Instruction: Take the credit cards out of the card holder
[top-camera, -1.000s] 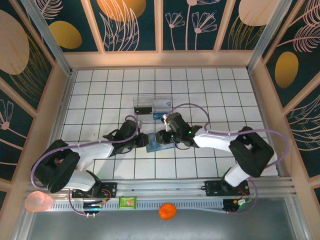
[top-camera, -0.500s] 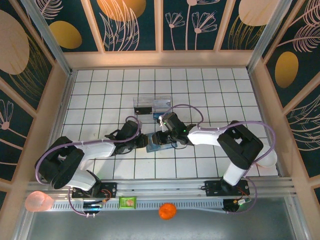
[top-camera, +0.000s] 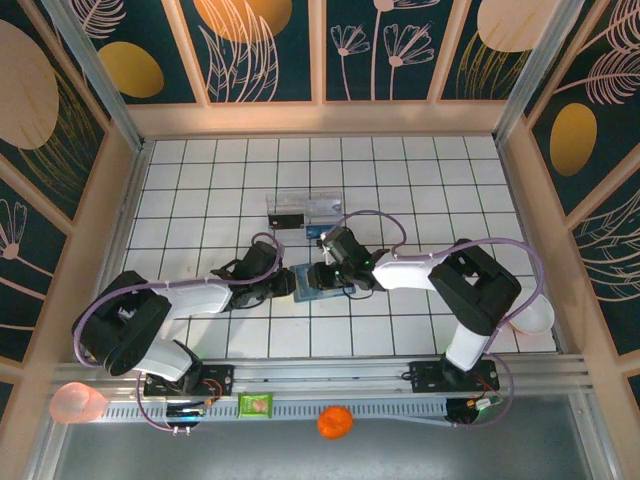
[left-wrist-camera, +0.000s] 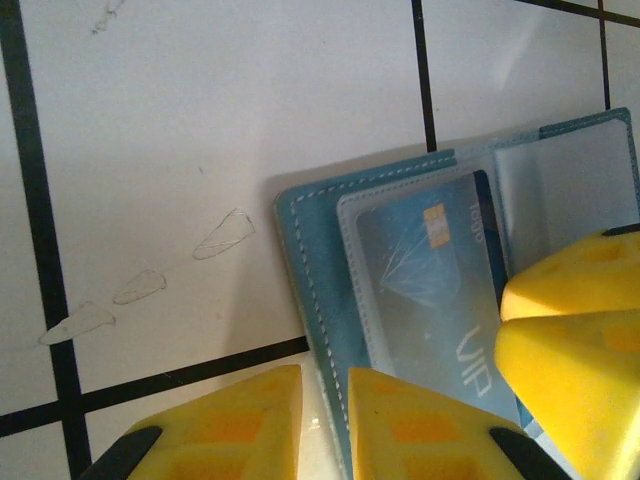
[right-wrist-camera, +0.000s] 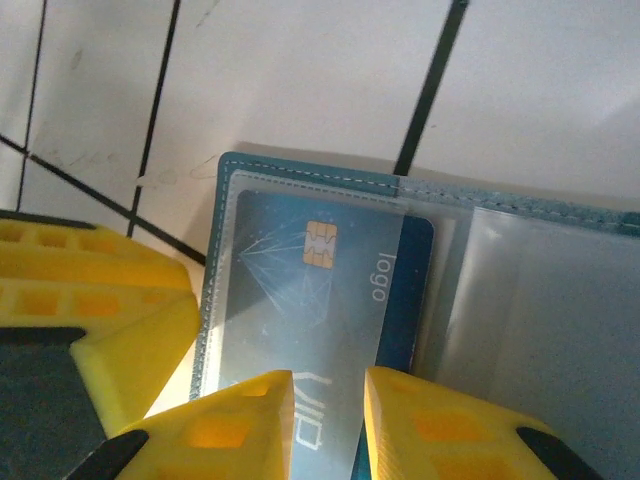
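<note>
The card holder (top-camera: 310, 290) lies open and flat on the white tiles, mid-table, between both arms. Its teal stitched border (left-wrist-camera: 305, 260) frames a clear sleeve. In that sleeve sits a blue credit card (left-wrist-camera: 430, 270) with a gold chip and "VIP" lettering. My left gripper (left-wrist-camera: 325, 420) straddles the holder's left edge with its jaws a narrow gap apart. One of its fingers rests on the border, the other on the tile. My right gripper (right-wrist-camera: 328, 420) hovers over the same card (right-wrist-camera: 300, 290), jaws slightly apart with the lettering between them. The holder's other sleeve (right-wrist-camera: 540, 320) looks empty.
A clear plastic tray (top-camera: 303, 210) stands one tile behind the holder, with a small blue object (top-camera: 315, 232) beside it. A white bowl (top-camera: 532, 318) sits at the right wall. Along the front rail are a pink cup (top-camera: 78, 402), a green packet (top-camera: 256, 404) and an orange ball (top-camera: 335, 422).
My right arm has come down, bringing its gripper lower over the holder with the jaws narrower. The left gripper has barely moved.
</note>
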